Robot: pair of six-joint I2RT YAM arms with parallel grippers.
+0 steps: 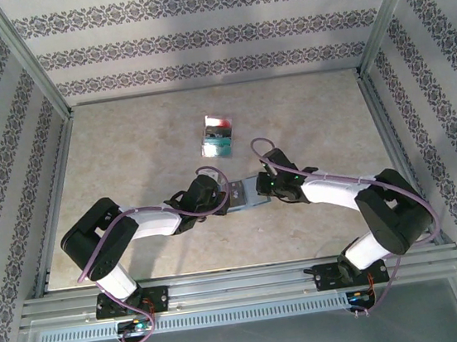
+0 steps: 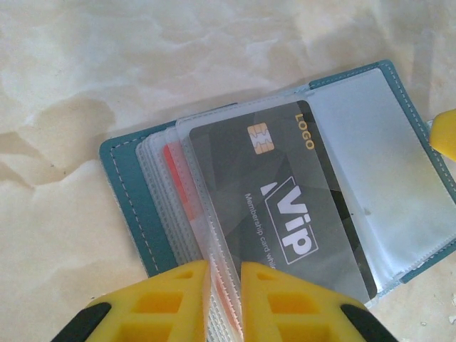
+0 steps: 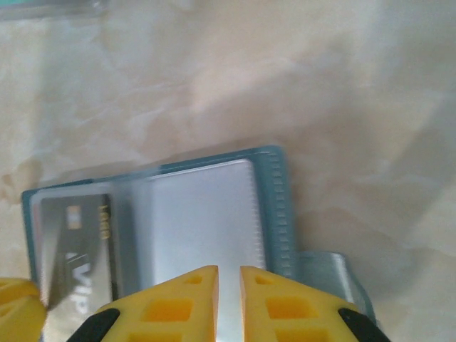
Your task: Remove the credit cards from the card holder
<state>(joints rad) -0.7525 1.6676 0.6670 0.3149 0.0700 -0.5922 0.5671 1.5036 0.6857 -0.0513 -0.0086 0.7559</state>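
The card holder [image 1: 246,192] lies open and flat on the table [image 1: 126,150], with one arm reaching in from either side of it; the left gripper [image 2: 224,274] is at the holder's near edge, its yellow fingers drawn almost together over the edges of the clear sleeves [image 2: 385,164] that fan out of the holder's fold; thin plastic leaves show through the narrow gap between the two fingers; the right gripper [image 3: 229,278] is at the holder's other panel, likewise nearly closed above a clear sleeve there; each wrist view catches a yellow tip of the other gripper at the holder's margin, so both claws are at the holder at once; inside the holder a dark card [image 2: 285,214] with a gold chip and white VIP lettering sits in the topmost sleeve, lying diagonally across the holder's left panel; beneath it, in a lower sleeve, the edge of a red-edged card [image 2: 174,178] peeks out; a small strap tab [image 3: 331,274] sticks out from the holder's outer edge beside the right gripper; beyond the holder, well apart from it toward the back wall, a few loose cards [image 1: 217,135], teal and red-and-white among them, lie in a clear plastic box.
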